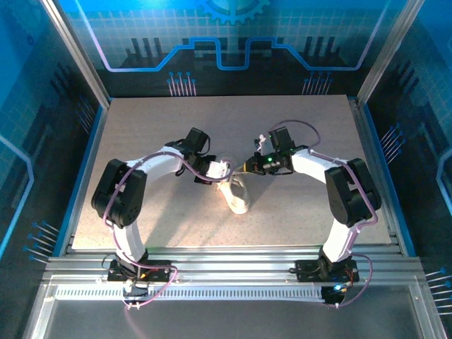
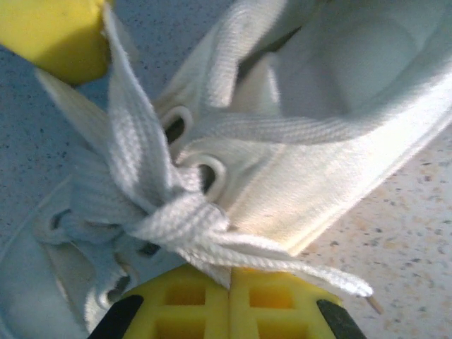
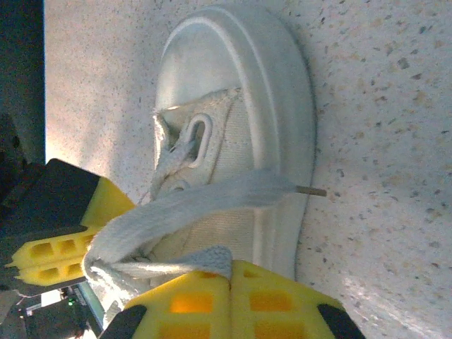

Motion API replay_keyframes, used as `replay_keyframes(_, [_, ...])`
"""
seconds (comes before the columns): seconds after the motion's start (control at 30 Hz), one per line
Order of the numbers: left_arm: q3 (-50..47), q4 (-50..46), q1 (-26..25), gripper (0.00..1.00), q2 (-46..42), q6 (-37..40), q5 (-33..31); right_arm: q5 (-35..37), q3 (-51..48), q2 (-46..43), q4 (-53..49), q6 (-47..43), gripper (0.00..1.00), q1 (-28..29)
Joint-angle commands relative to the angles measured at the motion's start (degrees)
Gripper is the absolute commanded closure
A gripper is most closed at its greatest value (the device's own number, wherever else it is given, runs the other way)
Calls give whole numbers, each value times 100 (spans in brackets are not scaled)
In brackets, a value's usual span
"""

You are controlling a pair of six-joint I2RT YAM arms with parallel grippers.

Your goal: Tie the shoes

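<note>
The small white canvas low-top sneaker (image 1: 238, 199) sits near the middle of the speckled beige tabletop (image 1: 296, 134), between the two arms and just in front of their wrists. It looks light, with soft, floppy uppers, so a hard pull would probably drag or tip it instead of tightening anything. Its flat white woven laces (image 2: 176, 219) are limp and slightly grippy. They are best taken on the free strands close to the crossing above the top eyelets.

The sneaker's long axis runs roughly from far to near, and the rounded toe seems to point away from the arm bases.

The left gripper (image 2: 229, 282) has its yellow fingers pressed together, pinching one strand. The right gripper (image 3: 231, 274) is likewise clamped on the other strand, whose stiff tip (image 3: 312, 191) juts past the sole.
</note>
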Motion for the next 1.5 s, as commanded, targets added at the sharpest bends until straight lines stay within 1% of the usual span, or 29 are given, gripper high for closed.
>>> replay_keyframes(0.0, [-154,-446,36,100,-273,-369,-3,181,172,-94,-292,-342,100,-99])
replay_keyframes(0.23, [-341,-532,86,100,-412,-824,-198,413,285,27,-594,-737,100,-121])
replay_keyframes(0.47, [-451,-640,236,100,-320,-1045,-260,644,467,275,-1009,-1095,100,-201])
replay_keyframes(0.7, [-633,-529,307,100,-240,-1177,-333,842,639,494,-1363,-1363,100,-289])
replay_keyframes(1.27, [-951,-293,387,100,-269,-1451,-541,1300,944,864,-1936,-1700,100,-491])
replay_keyframes(1.47, [-1002,-374,404,100,-311,-1558,-564,1167,947,891,-1872,-1655,100,-612])
